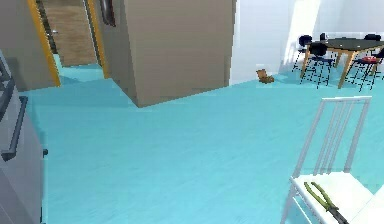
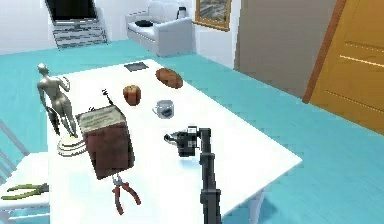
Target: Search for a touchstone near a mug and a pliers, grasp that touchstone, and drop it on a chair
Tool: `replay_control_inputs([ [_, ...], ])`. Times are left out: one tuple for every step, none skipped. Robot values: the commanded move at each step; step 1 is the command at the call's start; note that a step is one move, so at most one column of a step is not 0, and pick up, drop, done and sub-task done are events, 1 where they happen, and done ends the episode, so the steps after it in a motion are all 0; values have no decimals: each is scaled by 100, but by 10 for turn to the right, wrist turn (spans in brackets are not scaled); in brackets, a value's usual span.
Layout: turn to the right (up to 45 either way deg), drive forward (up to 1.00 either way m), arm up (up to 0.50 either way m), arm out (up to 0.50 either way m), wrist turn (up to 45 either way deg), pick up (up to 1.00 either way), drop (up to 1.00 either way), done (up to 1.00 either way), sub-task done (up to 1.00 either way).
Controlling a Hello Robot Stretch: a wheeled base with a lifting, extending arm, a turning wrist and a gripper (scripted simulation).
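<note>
Now, claw point(image 2: 184, 140): over table point(image 2: 250, 140); it holds nothing.
Risk: knocking mug point(image 2: 163, 108), or taking wrong brown lump point(image 2: 170, 77).

Bright, even light fills both views, the white wall point(image 1: 262, 35) nearly washed out, shadows on the table point(image 2: 245, 135) faint.

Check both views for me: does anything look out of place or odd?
Two small oddities: green-handled pliers lie on the seat of the white chair, an unusual spot for a tool. A small brown thing sits alone on the floor by the white wall, too small to identify. On the table nothing looks spilled or toppled.
</note>
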Motion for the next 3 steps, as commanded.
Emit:
replay_control_inputs([
  [0,0,0,0,0,100,0,0,0],
  [0,0,10,0,0,0,0,0,0],
  [0,0,22,0,0,0,0,0,0],
])
